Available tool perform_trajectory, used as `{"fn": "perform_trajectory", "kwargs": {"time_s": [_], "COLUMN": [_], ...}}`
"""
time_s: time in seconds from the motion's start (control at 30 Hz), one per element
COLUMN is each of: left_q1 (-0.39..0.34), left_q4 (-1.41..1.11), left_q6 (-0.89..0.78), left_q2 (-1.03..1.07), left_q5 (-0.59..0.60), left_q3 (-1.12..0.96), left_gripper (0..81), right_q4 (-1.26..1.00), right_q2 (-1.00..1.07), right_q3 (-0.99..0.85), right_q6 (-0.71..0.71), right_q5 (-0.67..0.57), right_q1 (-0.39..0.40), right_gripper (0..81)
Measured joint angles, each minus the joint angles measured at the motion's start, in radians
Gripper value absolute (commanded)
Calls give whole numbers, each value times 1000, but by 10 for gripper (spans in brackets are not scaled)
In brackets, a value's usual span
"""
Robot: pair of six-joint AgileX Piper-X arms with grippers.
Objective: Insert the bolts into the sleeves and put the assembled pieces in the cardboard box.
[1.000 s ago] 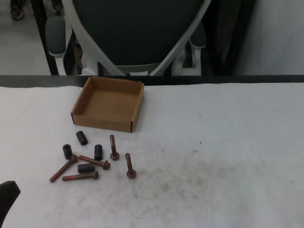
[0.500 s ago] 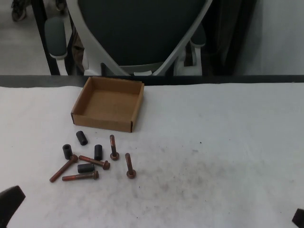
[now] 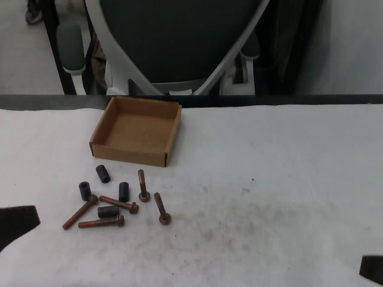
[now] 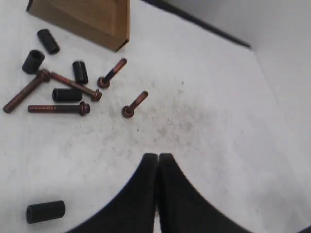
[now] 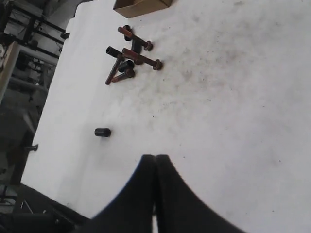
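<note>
While the left gripper (image 4: pixel 158 159) and right gripper (image 5: pixel 156 158) are both pinched closed on nothing, five bolts (image 3: pixel 143 184) and four sleeves (image 3: pixel 103 173) lie scattered at the box's (image 3: pixel 128 153) six o'clock; a lone sleeve (image 4: pixel 45 211) lies apart, near the left gripper.

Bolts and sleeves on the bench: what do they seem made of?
Bolts: likely metal, coppery-brown dull finish; threaded-looking shanks and flanged heads show. Sleeves: matte black hollow cylinders; rubber, plastic or blackened metal, cannot tell.
</note>
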Motion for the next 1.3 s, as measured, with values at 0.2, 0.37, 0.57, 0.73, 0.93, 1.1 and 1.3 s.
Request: {"fn": "perform_trajectory", "kwargs": {"time_s": [0.2,0.37,0.57,0.73,0.93,1.1,1.3], "left_q1": [-11,-33,-83,-157,-320,-399,-445], "left_q4": [200,363,469,533,571,571,528], "left_q6": [226,386,526,693,891,1089,1169], "left_q2": [241,387,472,521,626,703,760], "left_q5": [5,5,2,-39,-201,-316,-381], "left_q3": [-203,-354,-436,-447,-447,-450,-450], "left_gripper": [8,8,8,60,158,258,399], "right_q4": [191,353,440,457,479,485,487], "right_q2": [206,333,426,509,601,604,604], "right_q3": [-242,-383,-476,-517,-525,-525,-525], "right_q6": [-194,-340,-447,-470,-477,-481,-502], "right_q5": [-3,-4,-4,-48,-131,-132,-134], "right_q1": [20,25,27,27,27,27,27], "right_gripper": [2,2,2,2,2,2,2]}}
